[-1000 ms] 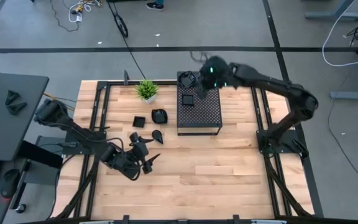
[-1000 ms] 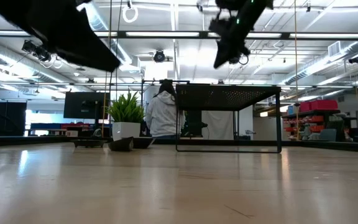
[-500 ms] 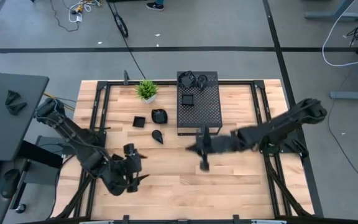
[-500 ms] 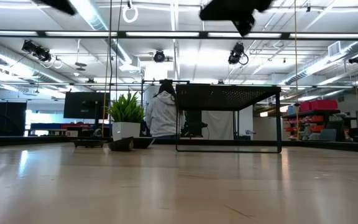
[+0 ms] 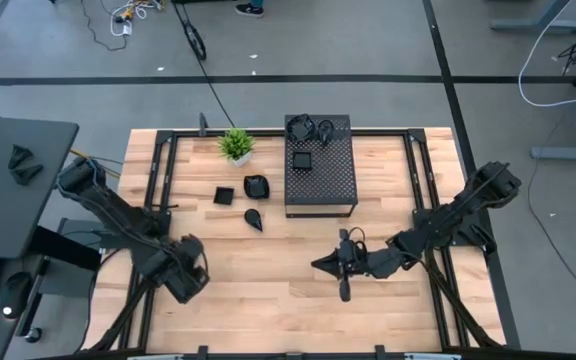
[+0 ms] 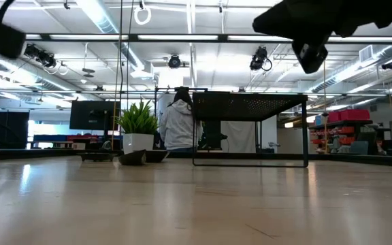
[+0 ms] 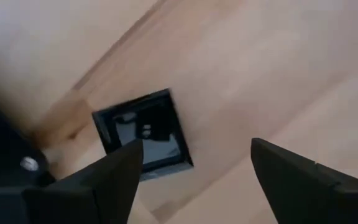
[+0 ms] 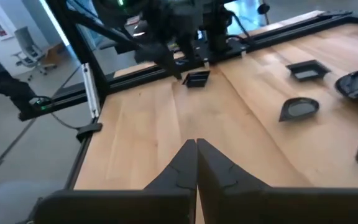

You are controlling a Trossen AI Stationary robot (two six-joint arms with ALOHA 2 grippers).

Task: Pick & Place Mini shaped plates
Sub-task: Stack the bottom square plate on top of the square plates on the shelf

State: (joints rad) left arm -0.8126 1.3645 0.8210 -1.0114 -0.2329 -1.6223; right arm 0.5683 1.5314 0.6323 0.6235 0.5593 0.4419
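Seven or so mini shaped plates are showing, and they are lying in three separate spots, so the job looks only partly done. One square plate (image 5: 302, 160) is sitting on top of the perforated box (image 5: 330, 185), and two more dark shapes (image 5: 312, 127) at the box's far end are probably plates too, though that is hard to make out. Three plates are waiting on the desk (image 5: 298, 300) in front of the plant (image 5: 236, 143), to the left of the box: a small square one (image 5: 224, 195), a rounded one (image 5: 256, 186) and a teardrop one (image 5: 253, 219), all near each other but not touching.

A further square dish (image 7: 145, 140) is lying flat on the wood just below the left claw (image 7: 197, 146), whose fingers are standing spread and gripping nothing. The right claw (image 8: 196, 146) is hovering over bare wood near the front of the desk, well apart from every plate, with its fingers pressed together and empty.

Neither arm is carrying anything. Which way the plates are travelling cannot be told; if the box top is the goal, at least four are left to move.
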